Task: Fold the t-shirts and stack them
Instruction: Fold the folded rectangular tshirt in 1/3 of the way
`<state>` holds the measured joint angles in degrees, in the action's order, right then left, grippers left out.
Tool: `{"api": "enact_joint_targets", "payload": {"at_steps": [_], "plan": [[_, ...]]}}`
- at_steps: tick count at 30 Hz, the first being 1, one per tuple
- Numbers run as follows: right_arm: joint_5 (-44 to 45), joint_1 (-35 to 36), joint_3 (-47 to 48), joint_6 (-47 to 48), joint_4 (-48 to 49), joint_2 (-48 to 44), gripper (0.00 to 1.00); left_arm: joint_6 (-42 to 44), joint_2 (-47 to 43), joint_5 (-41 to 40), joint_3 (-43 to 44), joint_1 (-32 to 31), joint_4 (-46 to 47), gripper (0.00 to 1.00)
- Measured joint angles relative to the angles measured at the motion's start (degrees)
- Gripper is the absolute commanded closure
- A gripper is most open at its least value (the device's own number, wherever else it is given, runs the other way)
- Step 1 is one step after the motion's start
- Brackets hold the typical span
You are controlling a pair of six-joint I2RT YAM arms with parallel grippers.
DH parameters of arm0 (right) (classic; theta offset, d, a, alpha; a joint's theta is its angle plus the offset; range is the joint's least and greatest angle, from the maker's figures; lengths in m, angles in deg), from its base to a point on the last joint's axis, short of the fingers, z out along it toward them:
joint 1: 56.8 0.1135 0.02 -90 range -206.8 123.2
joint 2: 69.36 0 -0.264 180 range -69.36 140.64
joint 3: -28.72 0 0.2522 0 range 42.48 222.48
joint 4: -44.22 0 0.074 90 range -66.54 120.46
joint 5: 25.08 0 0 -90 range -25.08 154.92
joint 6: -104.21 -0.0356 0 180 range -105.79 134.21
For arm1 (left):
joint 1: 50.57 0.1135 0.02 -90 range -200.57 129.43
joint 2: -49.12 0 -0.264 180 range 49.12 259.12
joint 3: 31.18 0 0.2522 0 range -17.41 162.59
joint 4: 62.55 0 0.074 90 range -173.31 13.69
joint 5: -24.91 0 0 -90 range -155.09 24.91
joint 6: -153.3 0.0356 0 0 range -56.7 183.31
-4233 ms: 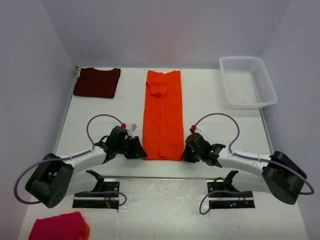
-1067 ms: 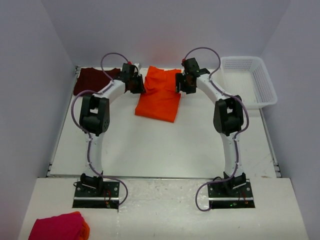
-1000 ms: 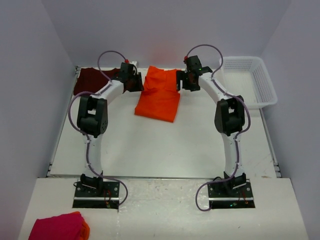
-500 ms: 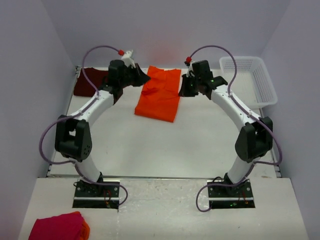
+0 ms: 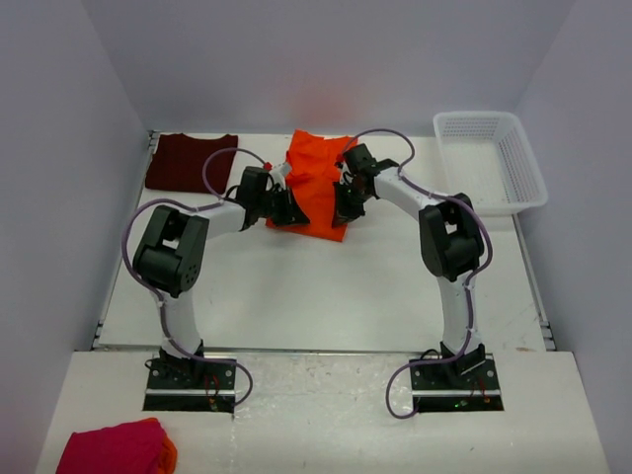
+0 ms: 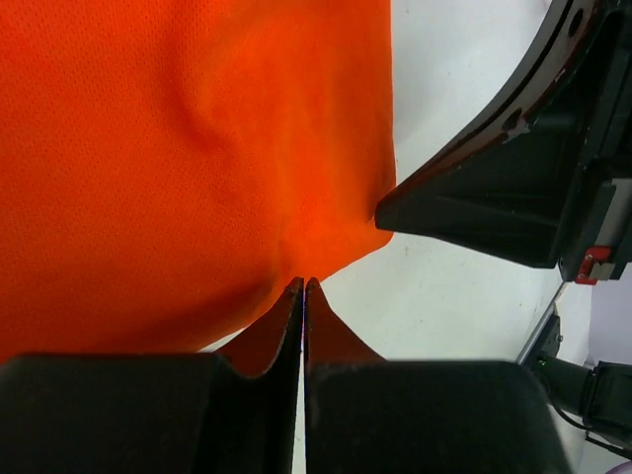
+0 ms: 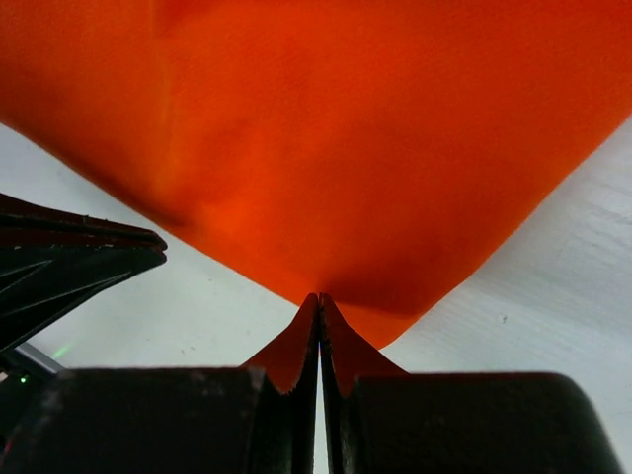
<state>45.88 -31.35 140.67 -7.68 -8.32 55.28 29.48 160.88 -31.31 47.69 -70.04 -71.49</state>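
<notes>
The work surface is a white table [image 5: 326, 286] enclosed by pale lavender walls [image 5: 326, 59] on three sides. Both arm bases sit at the near edge.

**Orange shirt.** The orange shirt [image 5: 314, 173] lies folded at the far centre of the table, between the two arms. Its near edge faces the bases. The cloth lies in loose layers, not flat.

**Left gripper.** The left gripper [image 5: 294, 217] is over the middle of the orange shirt's near edge. In the left wrist view its fingers [image 6: 272, 331] are pressed fully together. The shirt edge runs past their tips, and no corner is pinched.

**Right gripper.** The right gripper [image 5: 341, 215] is at the near-right corner of the same shirt. In the right wrist view its fingers [image 7: 291, 346] are also closed tight. The corner of the cloth lies loose beside the tips and is not pinched. The two grippers stand near each other, and each one shows at the side of the other's wrist view.

**Maroon shirt.** The maroon shirt [image 5: 191, 163] lies folded flat at the far-left corner, well apart from both grippers and just left of the orange shirt.

**Other items.**
- A white mesh basket [image 5: 489, 163] stands at the far-right corner.
- A pink-red bundle [image 5: 114, 446] lies on the near shelf, left of the left base.
</notes>
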Motion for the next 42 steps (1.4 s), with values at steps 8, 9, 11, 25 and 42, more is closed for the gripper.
{"api": "enact_joint_targets", "payload": {"at_steps": [8, 9, 11, 25, 42], "plan": [[0.17, 1.03, 1.57, -0.42, -2.23, 0.0, 1.0, 0.66, -0.9, -2.8, 0.04, 0.04, -0.74, 1.0], [0.28, 1.07, 1.57, -0.57, -2.58, 0.0, 1.0, 0.68, -1.01, -3.82, 0.04, 0.04, -1.16, 1.0], [0.42, 1.07, 1.57, -0.9, -3.02, 0.0, 1.0, 1.05, -1.46, -6.27, 0.04, 0.04, -2.23, 1.0], [3.28, 1.33, 3.74, -1.92, -7.21, 4.87, 1.0, 5.81, -2.49, -23.85, 3.56, 0.33, -13.99, 1.0], [3.1, 1.57, -0.81, -3.39, -4.37, 2.67, 0.98, 4.0, -1.07, -32.02, 2.67, 0.7, -15.21, 1.0]]}}
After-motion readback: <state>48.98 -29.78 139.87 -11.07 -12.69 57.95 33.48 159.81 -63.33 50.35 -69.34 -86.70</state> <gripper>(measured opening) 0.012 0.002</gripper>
